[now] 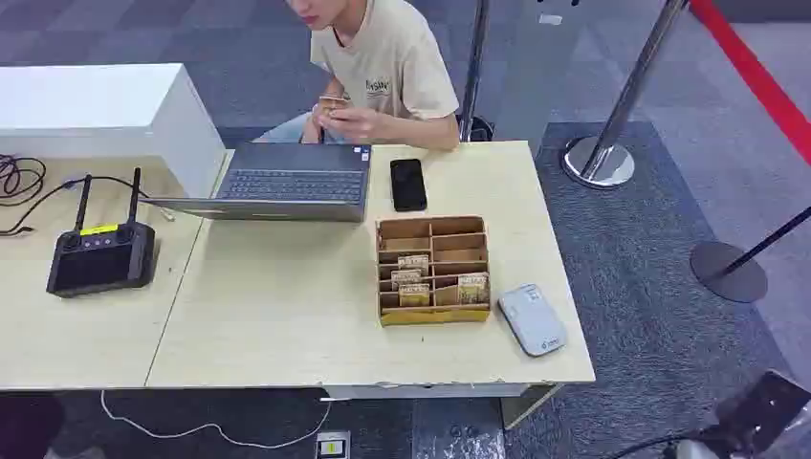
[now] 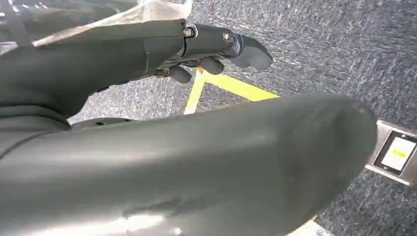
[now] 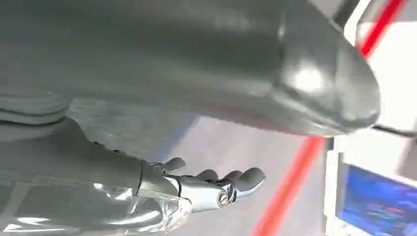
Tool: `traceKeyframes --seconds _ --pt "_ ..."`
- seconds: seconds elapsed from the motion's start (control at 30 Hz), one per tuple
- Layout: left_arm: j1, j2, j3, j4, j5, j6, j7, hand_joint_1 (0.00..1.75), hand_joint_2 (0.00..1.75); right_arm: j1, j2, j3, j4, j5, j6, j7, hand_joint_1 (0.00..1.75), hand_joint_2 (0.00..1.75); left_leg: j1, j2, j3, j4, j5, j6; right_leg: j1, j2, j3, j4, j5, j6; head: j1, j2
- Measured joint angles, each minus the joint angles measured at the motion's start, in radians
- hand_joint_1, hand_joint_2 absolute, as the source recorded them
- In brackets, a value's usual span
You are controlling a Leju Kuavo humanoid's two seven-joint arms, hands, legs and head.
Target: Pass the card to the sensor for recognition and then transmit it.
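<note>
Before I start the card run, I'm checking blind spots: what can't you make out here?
- Card faces in the box, head view: too small to read.
- What the person's hands hold, head view: too small to identify.
- Left hand palm, left wrist view: thumb blocks it.
- What the screen shows, right wrist view: blurred.

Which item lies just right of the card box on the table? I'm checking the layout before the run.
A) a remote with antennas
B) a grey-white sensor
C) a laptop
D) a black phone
B: the grey-white sensor lies by the right front corner of the card box; the phone and laptop are behind it, the remote far left.
</note>
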Motion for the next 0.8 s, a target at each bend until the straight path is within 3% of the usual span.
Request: traceKeyframes --seconds 0.1,0.33,0.8 --pt "-0.001 0.0 -0.003 0.0 -0.003 -0.001 -0.001 0.0 0.0 0.002 0.009 0.059 -0.082 0.049 -0.006 0.007 0.0 1.75 0.0 0.0 0.0 0.0 0.0 0.0 0.0 0.0 0.0 0.0 0.0 0.0 0.0 0.0" --pt "-0.001 0.007 -0.009 0.003 -0.014 -0.008 -0.011 0.0 0.0 -0.019 -0.009 0.242 -0.216 0.141 -0.018 0.089 0.0 1.75 0.0 0.0 0.0 0.0 0.0 0.0 0.0 -0.001 0.0 0.0 0.0 0.0 0.0 0.0" --pt "-0.002 0.015 -0.031 0.006 -0.031 -0.024 -0.018 0.0 0.0 -0.078 -0.093 0.663 -0.38 0.337 -0.008 0.265 0.0 1.75 0.0 -0.001 -0.001 0.0 0.0 0.0 0.0 -0.001 0.0 0.0 0.0 0.0 0.0 0.0"
